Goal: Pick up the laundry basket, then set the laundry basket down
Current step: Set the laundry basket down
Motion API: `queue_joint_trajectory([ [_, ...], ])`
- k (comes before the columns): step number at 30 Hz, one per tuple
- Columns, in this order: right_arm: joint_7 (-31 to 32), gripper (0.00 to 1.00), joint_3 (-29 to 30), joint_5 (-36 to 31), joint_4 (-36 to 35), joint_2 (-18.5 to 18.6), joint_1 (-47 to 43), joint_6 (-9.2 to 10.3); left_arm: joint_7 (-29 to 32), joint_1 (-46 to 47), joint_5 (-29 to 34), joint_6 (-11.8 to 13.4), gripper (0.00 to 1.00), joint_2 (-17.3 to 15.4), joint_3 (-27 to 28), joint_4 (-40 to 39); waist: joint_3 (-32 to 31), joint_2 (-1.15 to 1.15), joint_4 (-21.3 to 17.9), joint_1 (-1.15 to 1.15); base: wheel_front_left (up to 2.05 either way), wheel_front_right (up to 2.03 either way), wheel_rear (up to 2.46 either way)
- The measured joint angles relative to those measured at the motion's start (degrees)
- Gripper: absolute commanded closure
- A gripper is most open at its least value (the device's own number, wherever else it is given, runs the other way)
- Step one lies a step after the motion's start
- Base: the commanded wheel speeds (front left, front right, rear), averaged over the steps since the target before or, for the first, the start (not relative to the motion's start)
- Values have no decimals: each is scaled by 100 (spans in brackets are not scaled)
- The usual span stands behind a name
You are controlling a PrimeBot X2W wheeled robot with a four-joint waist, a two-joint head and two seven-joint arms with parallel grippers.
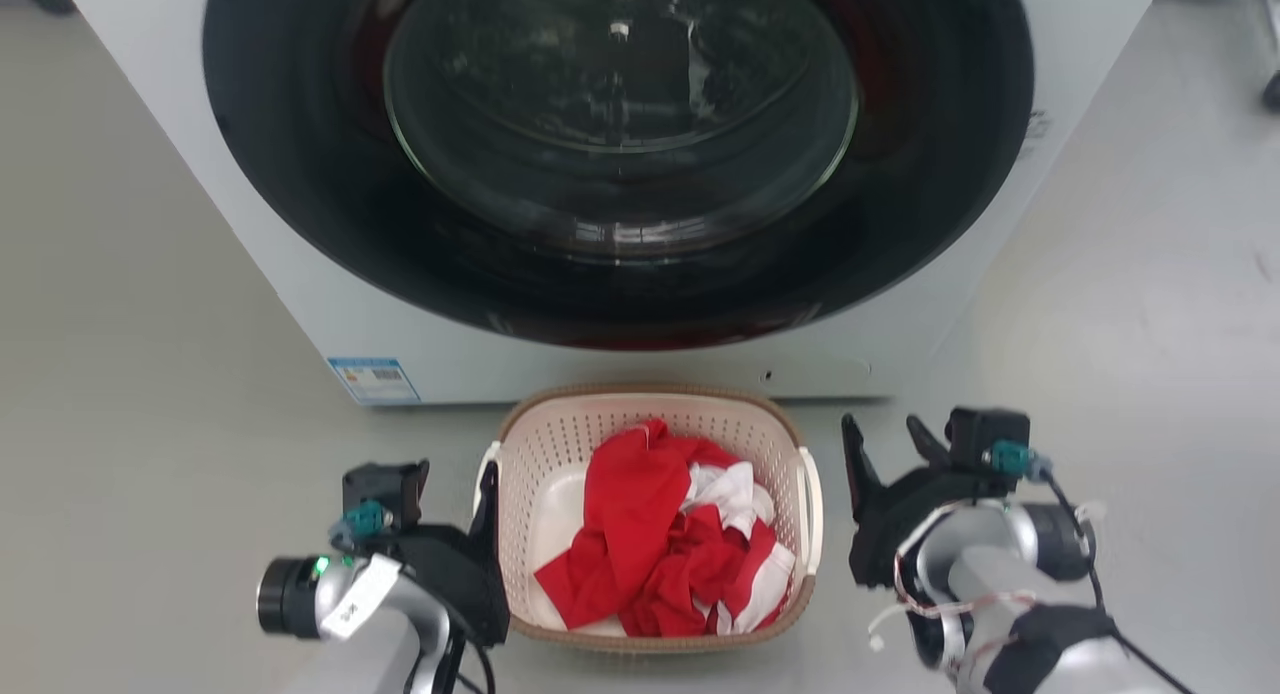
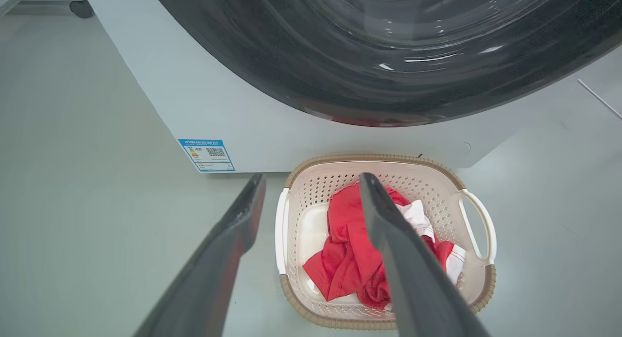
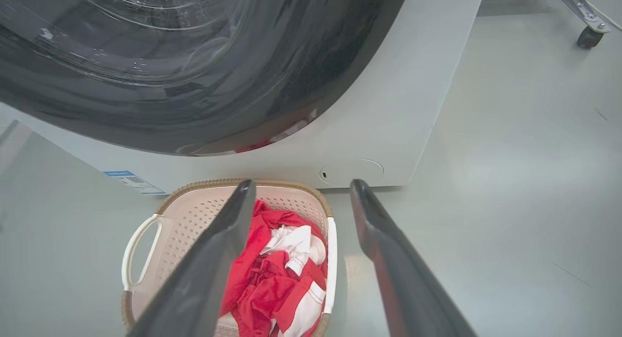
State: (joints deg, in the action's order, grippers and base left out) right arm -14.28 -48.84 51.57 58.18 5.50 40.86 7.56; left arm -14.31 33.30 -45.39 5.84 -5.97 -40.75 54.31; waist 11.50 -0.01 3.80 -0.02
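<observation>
Head view: your left gripper (image 1: 482,499) is low, just beside the laundry basket (image 1: 560,439), which stands on the floor before the washer (image 1: 600,369). Your right gripper (image 1: 880,426) is near the opposite side. Wrist views — both grippers are spread wide and empty, each framing a white handle (image 2: 280,230).

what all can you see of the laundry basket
The laundry basket is cream perforated plastic with a brown woven-look rim and a white handle on each side. It stands upright on the floor before the washer, holding red and white clothes. The open left end effector straddles its left handle, contact unclear; the open right end effector frames its right handle.
</observation>
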Motion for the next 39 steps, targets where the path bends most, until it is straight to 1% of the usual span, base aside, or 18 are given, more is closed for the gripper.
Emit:
queue_joint_trajectory([
  [10, 0, 0, 614, -587, -1068, 182, -1318, 0, 0, -1284, 509, 120, 0, -366, 434, -1240, -799, 0, -22, 1, 0, 0, 0],
  [16, 1, 0, 1200, -1092, -1840, 221, -2033, 0, 0, -2064, 836, 129, 0, -443, 782, -2120, -1114, 0, -78, 1, 0, 0, 0],
  [25, 0, 0, 2164, -2001, -3052, 234, -3176, 0, 0, -3032, 1629, 129, 0, -369, 1774, -3132, -1296, 0, -101, 1, 0, 0, 0],
  [33, -1, 0, 2710, -2794, -4096, 153, -3979, 0, 0, -3595, 2305, 129, 0, -105, 2301, -4042, -1346, 1, -59, 2, 0, 0, 0],
  [39, -1, 0, 3019, -3287, -4762, 37, -4381, 0, -1, -3953, 2686, 130, 0, -33, 2562, -4495, -1363, 1, -55, 2, 0, 0, 0],
])
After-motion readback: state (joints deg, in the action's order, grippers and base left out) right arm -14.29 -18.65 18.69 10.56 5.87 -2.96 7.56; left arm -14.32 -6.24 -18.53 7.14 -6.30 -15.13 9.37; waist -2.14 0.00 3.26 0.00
